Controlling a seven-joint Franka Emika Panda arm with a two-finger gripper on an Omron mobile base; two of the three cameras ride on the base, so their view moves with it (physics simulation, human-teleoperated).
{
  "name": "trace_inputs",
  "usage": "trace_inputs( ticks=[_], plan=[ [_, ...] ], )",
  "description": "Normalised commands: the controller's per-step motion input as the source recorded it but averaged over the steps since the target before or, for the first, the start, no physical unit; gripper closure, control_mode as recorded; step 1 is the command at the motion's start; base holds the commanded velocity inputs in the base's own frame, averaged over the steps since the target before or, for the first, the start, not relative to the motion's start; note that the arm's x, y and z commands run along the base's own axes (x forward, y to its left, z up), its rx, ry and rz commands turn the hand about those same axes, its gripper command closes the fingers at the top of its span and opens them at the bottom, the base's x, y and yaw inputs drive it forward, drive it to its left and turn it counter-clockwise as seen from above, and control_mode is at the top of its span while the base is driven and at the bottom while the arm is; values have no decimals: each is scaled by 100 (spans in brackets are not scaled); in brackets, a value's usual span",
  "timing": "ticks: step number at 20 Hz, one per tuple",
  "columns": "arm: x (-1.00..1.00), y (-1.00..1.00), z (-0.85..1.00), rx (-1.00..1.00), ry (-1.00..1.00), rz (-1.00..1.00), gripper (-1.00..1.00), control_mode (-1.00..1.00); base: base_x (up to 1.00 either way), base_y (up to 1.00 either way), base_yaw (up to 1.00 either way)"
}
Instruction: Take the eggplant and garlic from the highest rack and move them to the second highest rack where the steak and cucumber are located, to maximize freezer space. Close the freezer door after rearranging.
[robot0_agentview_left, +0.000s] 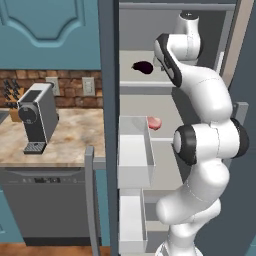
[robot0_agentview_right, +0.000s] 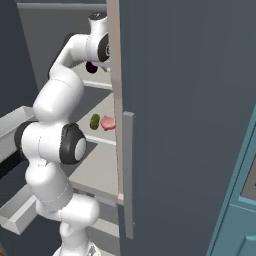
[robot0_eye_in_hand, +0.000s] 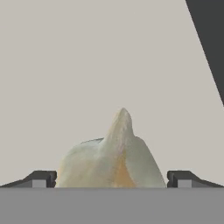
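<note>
Two racks matter inside the open freezer (robot0_agentview_left: 170, 15), and my arm (robot0_agentview_left: 200, 100) reaches into the highest. Below, the steak (robot0_agentview_left: 154, 123) and cucumber (robot0_agentview_right: 94, 121) lie side by side on the second rack. Left of my wrist on the top rack sits the eggplant (robot0_agentview_left: 143, 67). Smallest is the garlic (robot0_eye_in_hand: 111, 159), between my fingertips (robot0_eye_in_hand: 41, 178), which stand apart and seem not yet touching it. I judge this the garlic grasp; next, squeeze, lift, lower one rack.

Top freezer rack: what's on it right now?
A dark purple eggplant lies on the top rack. A pale, pointed garlic bulb sits between the open gripper's fingertips. The white arm covers the rack's right side.
</note>
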Motion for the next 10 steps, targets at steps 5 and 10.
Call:
trace_inputs(
  ticks=[5,10],
  plan=[
    [0,0,-32,0,0,0,100,-100,0,0,0],
    [0,0,-33,0,0,0,100,-100,0,0,0]
  ],
)
